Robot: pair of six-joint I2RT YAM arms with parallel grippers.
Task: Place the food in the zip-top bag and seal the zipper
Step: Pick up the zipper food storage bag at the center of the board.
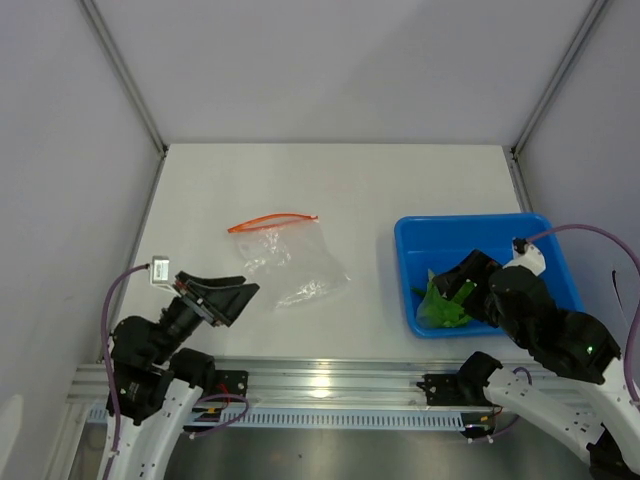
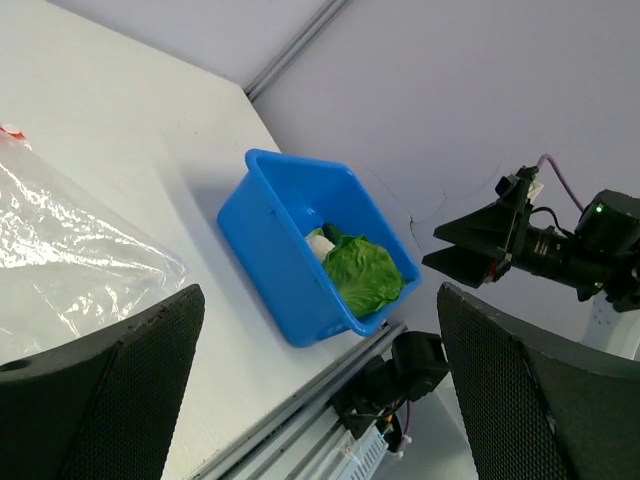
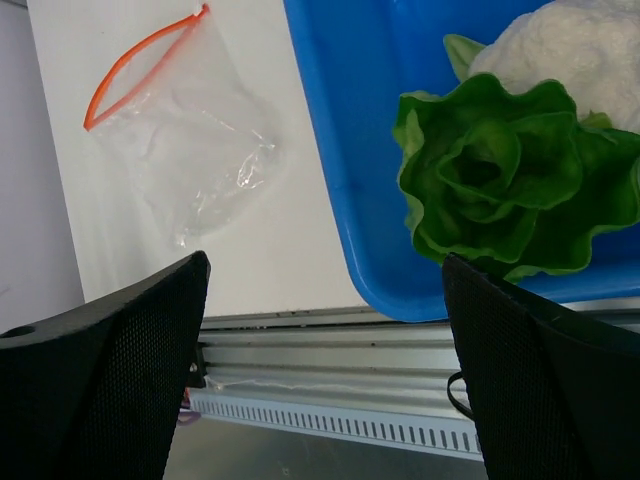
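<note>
Hanging wide open and empty, the left gripper [image 1: 228,300] sits well left of the blue bin [image 1: 450,235]. The zip-top bag [image 1: 295,265] lies between them. The food [image 1: 440,308] rests inside the bin, just beneath the equally open, nearer right gripper [image 1: 458,280].

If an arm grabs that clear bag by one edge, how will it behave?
The bag is thin, crinkled film lying flat, so it will probably droop and fold rather than hold shape. It looks empty, so likely light and apt to slide on the smooth table when pushed. The zipper strip looks stiffer, probably the firmest hold.
</note>
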